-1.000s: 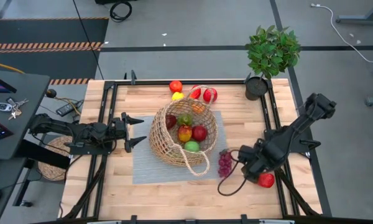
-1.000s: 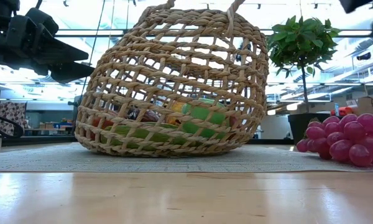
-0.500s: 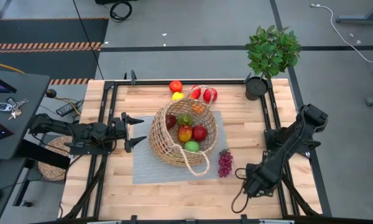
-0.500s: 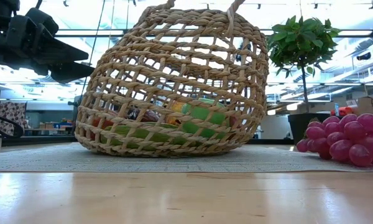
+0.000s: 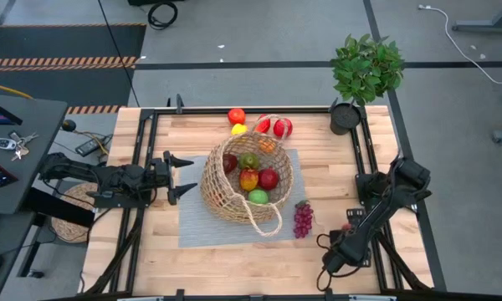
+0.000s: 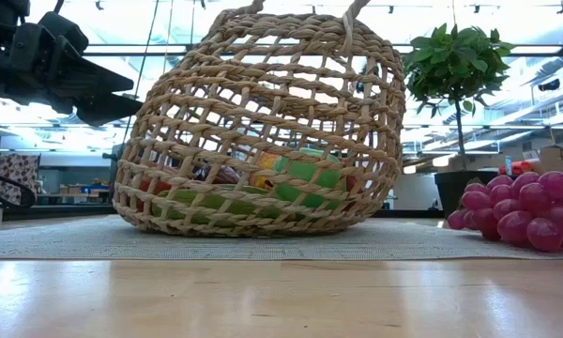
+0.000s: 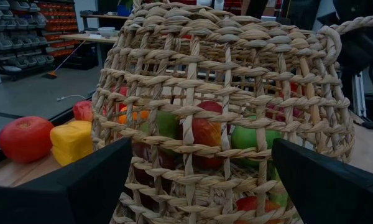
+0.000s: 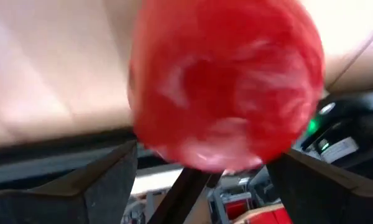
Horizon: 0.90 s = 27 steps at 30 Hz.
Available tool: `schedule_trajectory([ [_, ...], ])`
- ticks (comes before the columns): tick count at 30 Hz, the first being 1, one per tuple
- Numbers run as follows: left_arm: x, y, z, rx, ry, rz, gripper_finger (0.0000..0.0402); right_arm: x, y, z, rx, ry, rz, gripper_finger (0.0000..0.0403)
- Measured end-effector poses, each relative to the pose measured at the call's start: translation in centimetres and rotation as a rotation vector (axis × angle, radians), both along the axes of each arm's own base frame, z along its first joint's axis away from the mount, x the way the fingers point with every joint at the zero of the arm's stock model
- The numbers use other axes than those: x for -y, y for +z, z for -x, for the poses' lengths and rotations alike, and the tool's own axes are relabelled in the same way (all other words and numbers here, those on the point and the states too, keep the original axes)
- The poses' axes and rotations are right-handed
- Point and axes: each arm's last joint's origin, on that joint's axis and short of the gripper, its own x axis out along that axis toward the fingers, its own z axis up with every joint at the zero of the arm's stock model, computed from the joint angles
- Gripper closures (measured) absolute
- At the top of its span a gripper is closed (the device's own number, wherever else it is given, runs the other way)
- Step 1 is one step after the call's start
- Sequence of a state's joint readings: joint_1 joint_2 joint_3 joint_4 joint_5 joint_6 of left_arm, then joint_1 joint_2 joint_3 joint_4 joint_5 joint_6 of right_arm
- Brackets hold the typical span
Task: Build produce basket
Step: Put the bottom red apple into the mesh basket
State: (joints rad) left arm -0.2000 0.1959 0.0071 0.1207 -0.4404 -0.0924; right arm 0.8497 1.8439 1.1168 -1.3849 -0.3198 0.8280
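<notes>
High view: right gripper low at the tabletop's near right edge, fingers around a red apple, grip not clear. Grapes just right of the basket, which sits mid-tabletop holding produce. Left gripper waits beside it, fingers wide apart, empty. More fruit behind.

We see the basket on a mat mid-worktop, fruit inside; grapes just right, more fruit behind, a potted plant at the far-right corner.
</notes>
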Motion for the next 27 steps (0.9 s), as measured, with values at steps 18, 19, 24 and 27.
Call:
schedule_trajectory([
  [18, 0.0, 0.0, 0.0, 0.000, 0.000, 0.000, 0.0008, 2.2, 2.0, -3.0, 0.390, -0.031, 0.063, 0.0053],
  [19, 0.0, 0.0, 0.0, 0.000, 0.000, 0.000, 0.0008, 2.3, 2.2, -3.0, 0.388, -0.035, 0.061, 0.0053],
  [24, 0.0, 0.0, 0.0, 0.000, 0.000, 0.000, 0.0008, 2.3, 3.8, -2.8, 0.452, -0.086, 0.040, 0.0053],
  [27, 0.0, 0.0, 0.0, 0.000, 0.000, 0.000, 0.0008, 2.2, 4.5, -2.7, 0.529, -0.092, 0.053, 0.0052],
])
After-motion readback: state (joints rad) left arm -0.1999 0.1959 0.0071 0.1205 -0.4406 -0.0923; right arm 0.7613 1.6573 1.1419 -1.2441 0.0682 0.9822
